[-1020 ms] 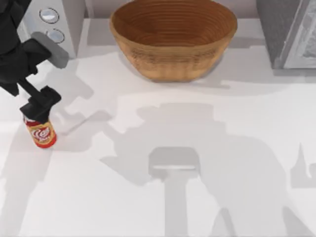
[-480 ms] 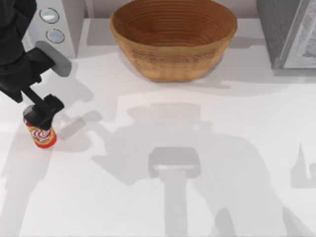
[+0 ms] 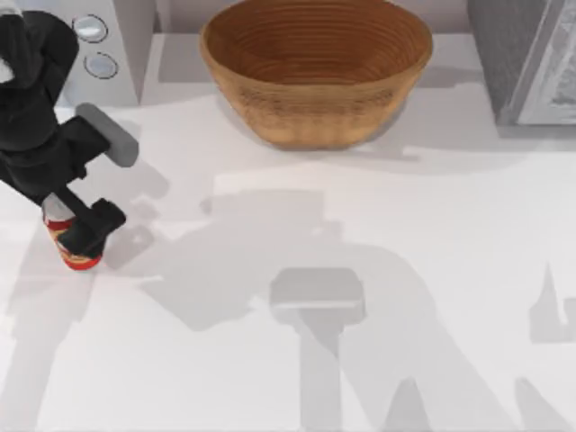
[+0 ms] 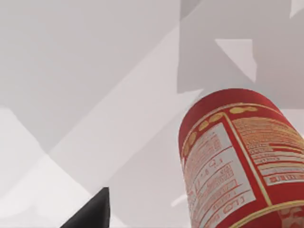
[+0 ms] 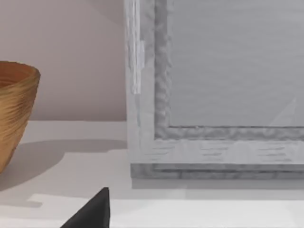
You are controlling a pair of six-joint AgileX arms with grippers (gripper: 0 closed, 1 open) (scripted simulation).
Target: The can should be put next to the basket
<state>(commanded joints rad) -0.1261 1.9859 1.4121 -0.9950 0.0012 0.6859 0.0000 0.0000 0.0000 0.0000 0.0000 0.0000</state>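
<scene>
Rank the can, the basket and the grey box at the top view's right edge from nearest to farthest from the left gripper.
From the left gripper, in the top view:
1. The can, right at the gripper, near the table's left edge.
2. The basket, at the back centre.
3. The grey box, back right corner.

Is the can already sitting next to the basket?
No: in the top view the can stands at the table's left edge under the left gripper, well apart from the basket at the back.

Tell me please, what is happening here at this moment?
The left gripper is low around the can, which stands upright near the table's left edge. The basket sits far off at the back centre, so the can is not yet beside it. In the right wrist view, the basket sits beside a grey box.
</scene>
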